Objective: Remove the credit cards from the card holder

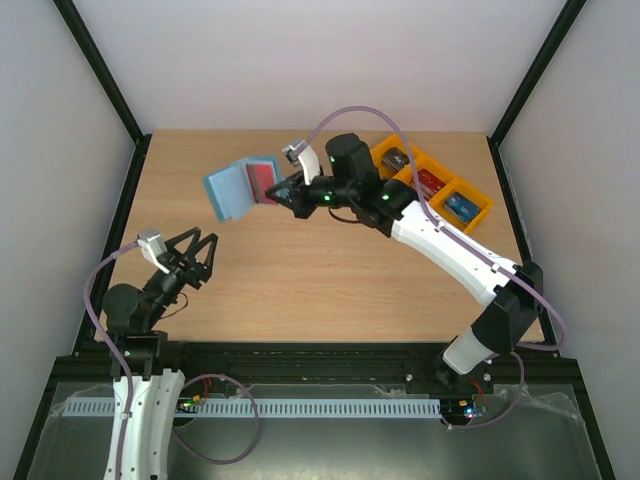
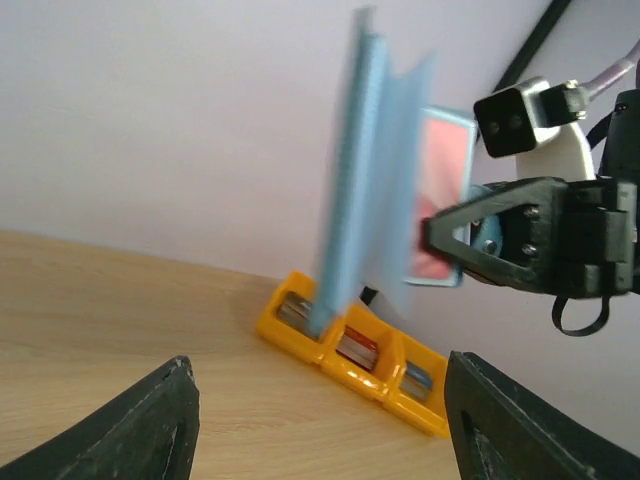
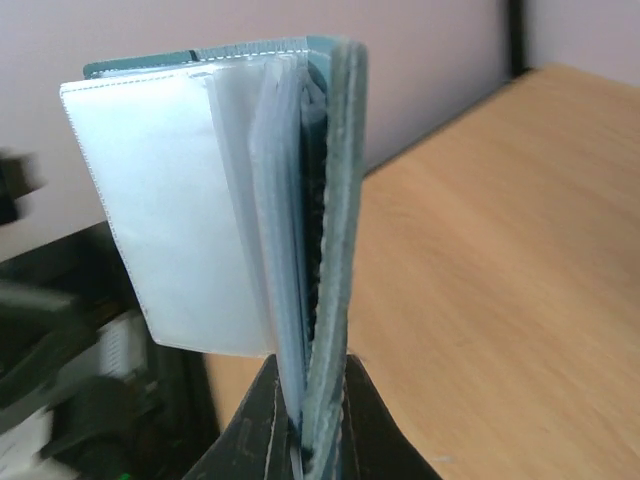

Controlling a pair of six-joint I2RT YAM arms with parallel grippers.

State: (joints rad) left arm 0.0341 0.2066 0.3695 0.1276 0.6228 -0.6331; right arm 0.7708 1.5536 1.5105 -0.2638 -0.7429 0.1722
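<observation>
We see our right hand (image 1: 287, 192) pinched shut on one edge of the card holder (image 1: 233, 189), which hangs above the table (image 1: 300, 285), just left of the orange tray (image 1: 471, 216). It reaches away from the tray, its leaves fanned open on edge and its long axis roughly upright. A red credit card (image 1: 262, 179) shows inside. Our left hand (image 1: 197, 250) is spread wide and empty, well apart from the tray.
</observation>
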